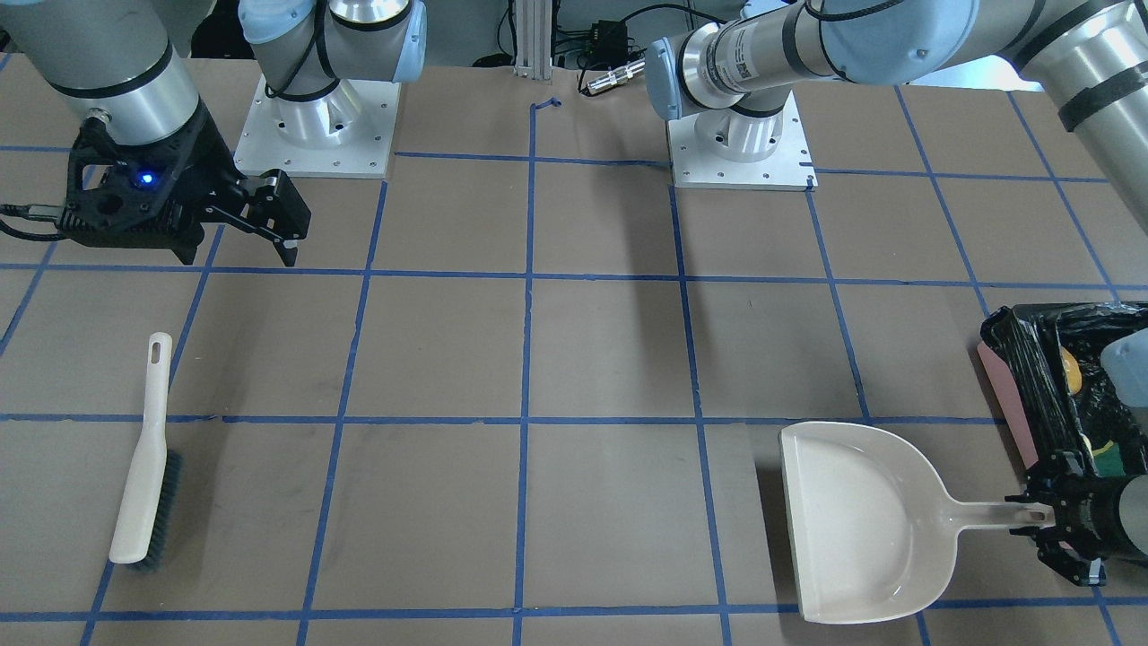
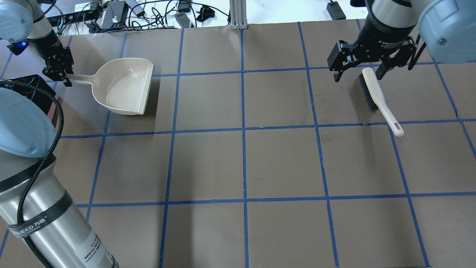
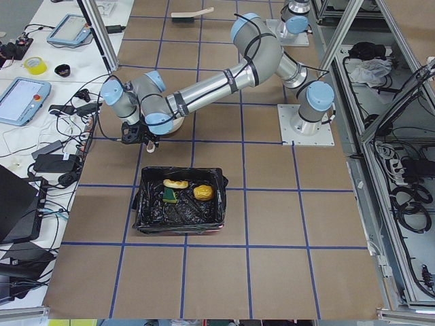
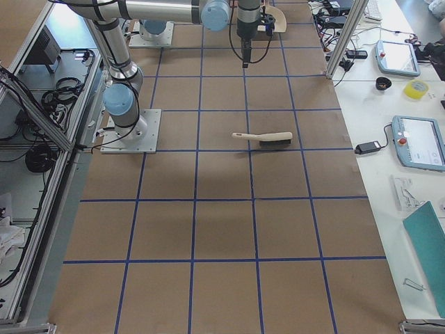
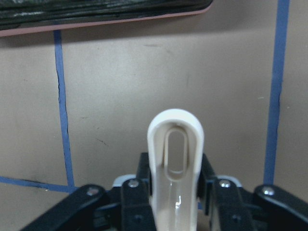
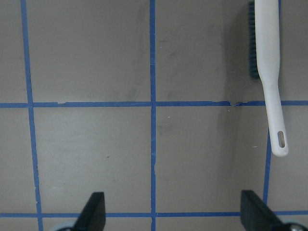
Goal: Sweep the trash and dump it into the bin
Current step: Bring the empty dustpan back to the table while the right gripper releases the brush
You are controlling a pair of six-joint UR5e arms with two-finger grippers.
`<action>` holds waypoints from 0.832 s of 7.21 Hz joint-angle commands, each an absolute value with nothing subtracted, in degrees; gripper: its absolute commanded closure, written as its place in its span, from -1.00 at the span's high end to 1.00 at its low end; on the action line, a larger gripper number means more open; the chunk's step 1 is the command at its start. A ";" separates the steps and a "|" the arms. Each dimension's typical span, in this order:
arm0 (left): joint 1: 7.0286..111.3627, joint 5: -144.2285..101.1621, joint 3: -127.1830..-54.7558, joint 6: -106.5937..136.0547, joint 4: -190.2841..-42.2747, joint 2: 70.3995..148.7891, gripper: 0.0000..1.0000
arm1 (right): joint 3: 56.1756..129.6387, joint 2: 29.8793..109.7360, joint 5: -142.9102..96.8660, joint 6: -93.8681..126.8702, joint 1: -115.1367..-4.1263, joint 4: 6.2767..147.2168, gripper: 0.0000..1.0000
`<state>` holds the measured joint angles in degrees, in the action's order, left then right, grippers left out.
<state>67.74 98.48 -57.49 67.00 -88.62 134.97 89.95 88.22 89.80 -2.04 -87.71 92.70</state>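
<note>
dustpan (image 2: 122, 87) empty held above counter (image 2: 238, 163) | trash (image 3: 203, 193) in bin (image 3: 145, 204), 9 o'clock overhead | left fingers (image 5: 143, 168) clamp handle: open fully, lift straight | right fingers (image 6: 94, 214) spread

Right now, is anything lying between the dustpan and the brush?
Nothing: in the overhead view only bare brown table with blue tape lines runs from dustpan to brush.
</note>
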 commanded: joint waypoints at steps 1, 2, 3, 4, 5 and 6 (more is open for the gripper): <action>70.30 99.22 -59.66 67.76 -85.97 134.57 -1.00 | 90.00 88.24 89.03 -1.76 -87.71 92.72 1.00; 71.18 99.58 -61.94 70.81 -81.61 133.78 -1.00 | 90.09 88.24 88.95 -1.76 -87.80 92.72 1.00; 71.80 100.19 -64.22 72.14 -79.82 132.64 -1.00 | 90.26 88.24 88.95 -1.93 -87.72 92.81 1.00; 71.89 100.11 -65.81 74.42 -79.54 131.84 -1.00 | 90.44 88.24 89.03 -2.28 -87.71 92.73 1.00; 72.33 100.19 -67.74 74.70 -79.45 130.44 -1.00 | 90.44 88.24 89.03 -2.29 -87.71 92.72 1.00; 72.86 100.37 -70.37 74.97 -77.89 129.21 -1.00 | 90.44 88.16 89.03 -2.37 -87.71 92.72 1.00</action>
<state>72.26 100.19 -67.45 74.33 -79.26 130.75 90.40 88.22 89.02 -2.26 -87.72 92.73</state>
